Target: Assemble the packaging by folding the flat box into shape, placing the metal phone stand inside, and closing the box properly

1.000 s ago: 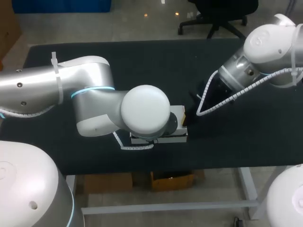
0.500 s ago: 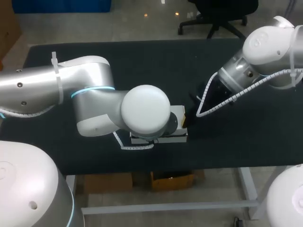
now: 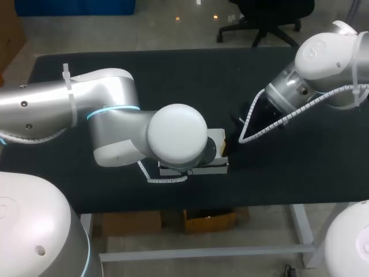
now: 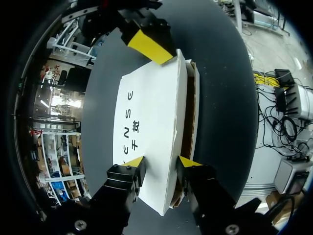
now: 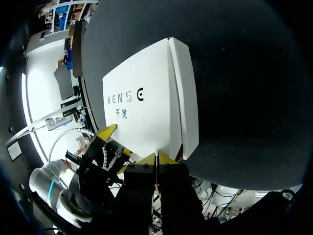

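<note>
Box (image 4: 146, 107) – white card, printed face up, flat on the dark surface (image 3: 173, 75), nr the front edge, approx mid-width. In head view mostly hidden under L arm (image 3: 115, 121); only its right end and a strip of its front side showing. Not fully closed: along the side below the print, brown inner card (image 4: 191, 107) visible in a gap under the white top panel. In R wrist view, narrow white side flap (image 5: 187, 93) on the adjoining side, past the end of the print, angled down from the top panel w/ a crease between.

L hand (image 4: 159, 164) at the box corner where the print starts, on the gap side. Grasping or just resting there – cannot tell from these views. L arm in from the left, wrist right over the box.

R hand (image 5: 156, 159) at the other corner of that same side, clenched: both yellow tips pressed together w/ only a thin line between, nothing held. Tips against the box edge, just beside the crease btwn top panel and side flap. Same hand seen from L wrist view as one yellow patch against the far corner. R arm (image 3: 323, 63) in from the right rear, angled down twd the box; hand itself dark and hard to make out in head view.
</note>
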Available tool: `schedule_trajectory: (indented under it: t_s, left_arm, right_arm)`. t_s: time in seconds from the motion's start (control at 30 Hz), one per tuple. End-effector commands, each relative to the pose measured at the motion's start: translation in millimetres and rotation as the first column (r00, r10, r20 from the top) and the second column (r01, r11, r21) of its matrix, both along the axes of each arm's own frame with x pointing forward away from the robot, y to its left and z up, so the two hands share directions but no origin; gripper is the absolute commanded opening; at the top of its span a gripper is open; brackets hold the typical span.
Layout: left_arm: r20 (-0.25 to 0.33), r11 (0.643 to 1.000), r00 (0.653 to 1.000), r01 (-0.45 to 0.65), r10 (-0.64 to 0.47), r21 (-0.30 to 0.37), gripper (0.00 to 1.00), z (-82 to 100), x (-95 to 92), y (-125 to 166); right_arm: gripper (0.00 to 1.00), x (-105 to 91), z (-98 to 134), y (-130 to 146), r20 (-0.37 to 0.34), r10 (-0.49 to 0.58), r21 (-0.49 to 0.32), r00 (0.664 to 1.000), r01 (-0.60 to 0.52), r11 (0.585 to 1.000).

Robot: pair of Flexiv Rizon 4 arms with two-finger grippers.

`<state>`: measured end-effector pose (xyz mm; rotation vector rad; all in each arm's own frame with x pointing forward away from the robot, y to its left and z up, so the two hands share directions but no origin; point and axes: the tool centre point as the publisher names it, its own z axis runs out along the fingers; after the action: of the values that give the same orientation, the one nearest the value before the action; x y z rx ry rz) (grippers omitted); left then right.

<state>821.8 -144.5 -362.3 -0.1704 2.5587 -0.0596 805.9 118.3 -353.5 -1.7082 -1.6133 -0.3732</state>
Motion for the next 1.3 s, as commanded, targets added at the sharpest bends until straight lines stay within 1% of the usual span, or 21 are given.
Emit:
schedule_trajectory:
  t_s: [0.03,0.33,0.7,0.8,1.07,1.3]
  left_arm:
    - [0.003,1.0,1.0,-0.002,0.002,0.001,0.42,-1.0,0.0,-1.0]
    - [0.009,1.0,1.0,0.001,-0.001,-0.004,0.42,2.1,-3.7,1.5]
    - [0.024,1.0,1.0,0.004,-0.004,-0.019,0.46,7.8,-11.5,6.7]
    - [0.026,1.0,1.0,0.007,-0.006,-0.023,0.45,8.5,-13.2,7.5]
    - [0.037,0.999,0.999,-0.001,0.003,-0.054,0.44,16.1,-17.4,14.5]
    - [0.057,0.994,0.998,-0.006,0.012,-0.108,0.41,30.4,-21.7,23.3]
  right_arm:
    - [0.0,0.8,-0.8,0.0,-0.002,0.0,0.001,1.0,0.0,1.0]
    - [0.0,2.0,-1.0,0.1,-0.002,0.0,0.001,1.0,0.0,1.0]
    - [0.0,2.2,-2.5,-0.1,-0.005,-0.003,0.003,1.0,0.003,1.0]
    - [0.0,2.2,-2.9,-0.2,-0.007,-0.004,0.003,1.0,0.004,1.0]
    - [0.0,2.1,-3.7,-0.4,-0.007,-0.004,0.003,1.0,0.004,1.0]
    - [0.0,2.1,-5.2,-1.1,-0.01,-0.005,0.005,1.0,0.006,1.0]
